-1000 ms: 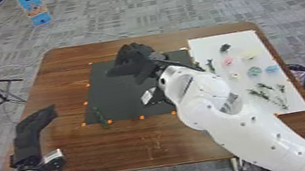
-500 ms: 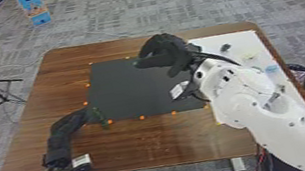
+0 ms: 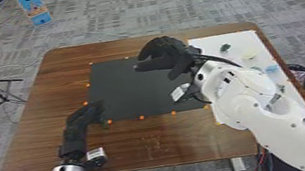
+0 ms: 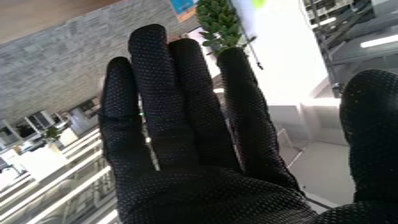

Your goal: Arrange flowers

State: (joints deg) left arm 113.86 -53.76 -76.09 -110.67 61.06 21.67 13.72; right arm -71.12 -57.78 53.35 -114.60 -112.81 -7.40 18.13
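1. Here's the right hand in its black fabric glove (image 3: 161, 54), over the upper right of the dark square mat (image 3: 123, 91), fingers straight, thumb well apart.
2. Leafy green sprig (image 4: 218, 21) just past those fingertips; contact, I can't tell.
3. Pale yellow flower (image 3: 249, 55), light blue flower (image 3: 271, 68), spaced on the white board (image 3: 235, 38) at frame right, presumably for easy picking.
4. Black-gloved left hand (image 3: 87, 115), mat's lower left: its grip, can't tell.

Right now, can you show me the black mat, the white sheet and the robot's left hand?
Black mat (image 3: 118, 87): head view, its bare left part.
White sheet (image 3: 241, 38): head view, near its far edge.
Left hand (image 3: 81, 118): head view, on the black glove.
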